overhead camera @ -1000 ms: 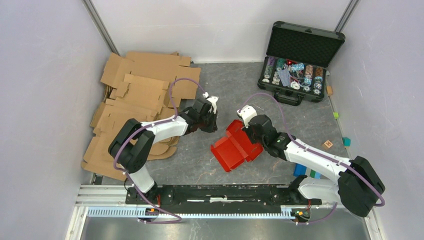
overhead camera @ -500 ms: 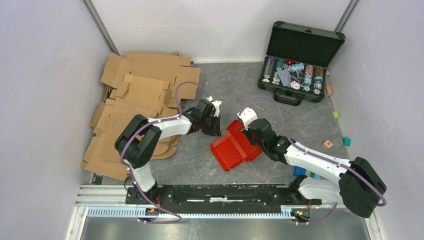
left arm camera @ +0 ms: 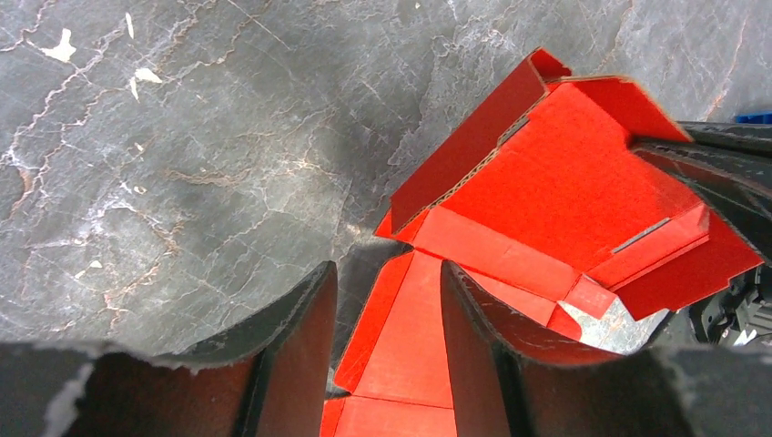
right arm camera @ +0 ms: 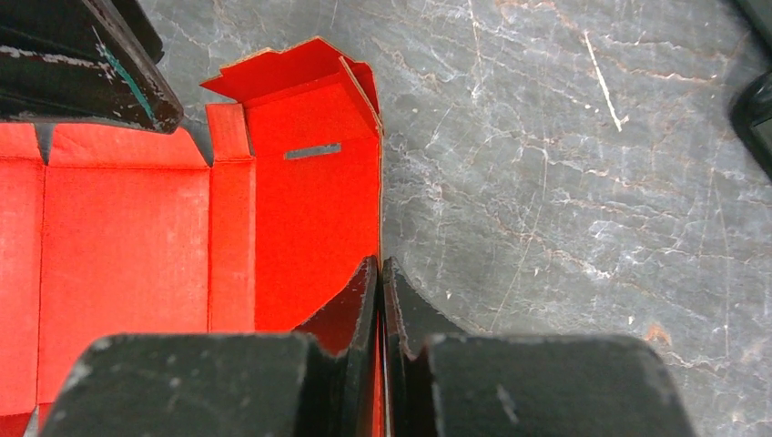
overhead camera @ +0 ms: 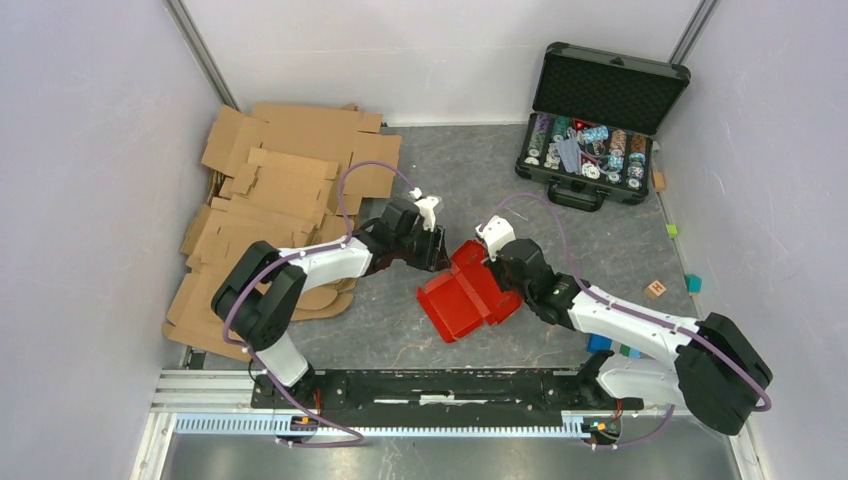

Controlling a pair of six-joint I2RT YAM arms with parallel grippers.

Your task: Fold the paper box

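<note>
The red paper box (overhead camera: 462,298) lies partly folded on the grey table, some walls raised and other flaps flat. My right gripper (overhead camera: 497,268) is shut on the thin edge of its right-hand wall (right arm camera: 309,209), and the jaws (right arm camera: 380,266) pinch the paperboard between them. My left gripper (overhead camera: 437,256) is at the box's far-left corner and stands open (left arm camera: 387,273). A flat red flap (left arm camera: 414,346) shows in the gap between its fingers, neither finger pressing on it. The box's inside (left arm camera: 564,182) faces the left wrist camera.
A pile of brown corrugated cardboard sheets (overhead camera: 280,195) lies at the back left. An open black case of poker chips (overhead camera: 595,125) stands at the back right. Small coloured blocks (overhead camera: 656,289) lie along the right wall.
My left gripper has opened from shut and shifted slightly right, up to the box's corner. The right gripper keeps its hold, and the box has slid a little to the left.
</note>
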